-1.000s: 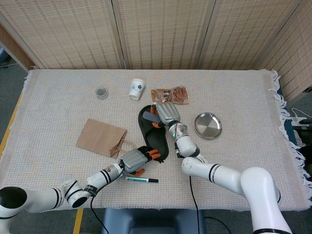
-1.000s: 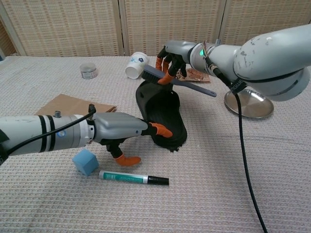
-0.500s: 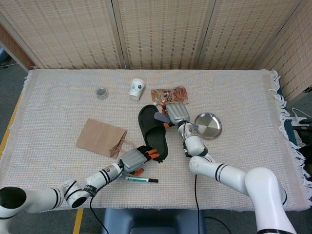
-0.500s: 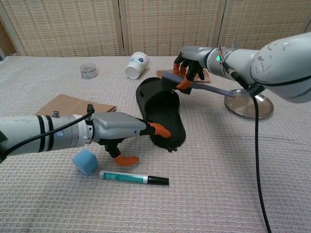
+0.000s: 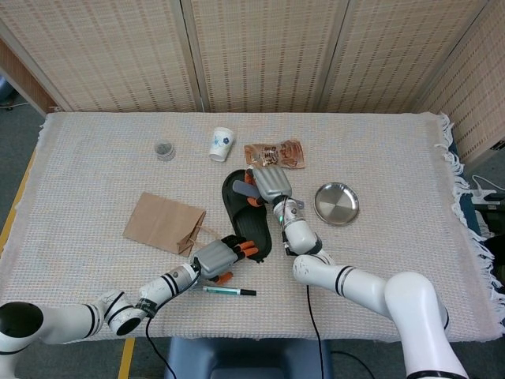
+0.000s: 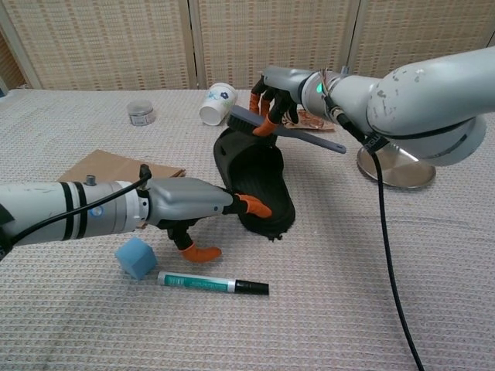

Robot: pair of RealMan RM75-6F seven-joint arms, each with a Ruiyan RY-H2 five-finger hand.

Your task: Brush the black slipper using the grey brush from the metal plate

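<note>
The black rubber slipper point(image 6: 259, 176) lies mid-table, its near end under the left hand point(image 6: 203, 207). Over its far end the right hand point(image 6: 280, 86) holds the grey long-handled brush point(image 6: 283, 132). The round metal plate point(image 5: 337, 203) sits right of the slipper. Behind are a white paper cup point(image 5: 221, 144) and a snack packet point(image 5: 274, 155); left lies a brown paper bag point(image 5: 163, 223); in front, a blue foam cube point(image 6: 136, 257) and a marker pen point(image 6: 212, 284).

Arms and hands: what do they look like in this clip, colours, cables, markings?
Both arms have glossy white shells with black bands at the joints. The left hand and right hand are grey with orange fingertips. A black cable trails from the right wrist; another runs along the left forearm. A green light glows on the right wrist.
</note>
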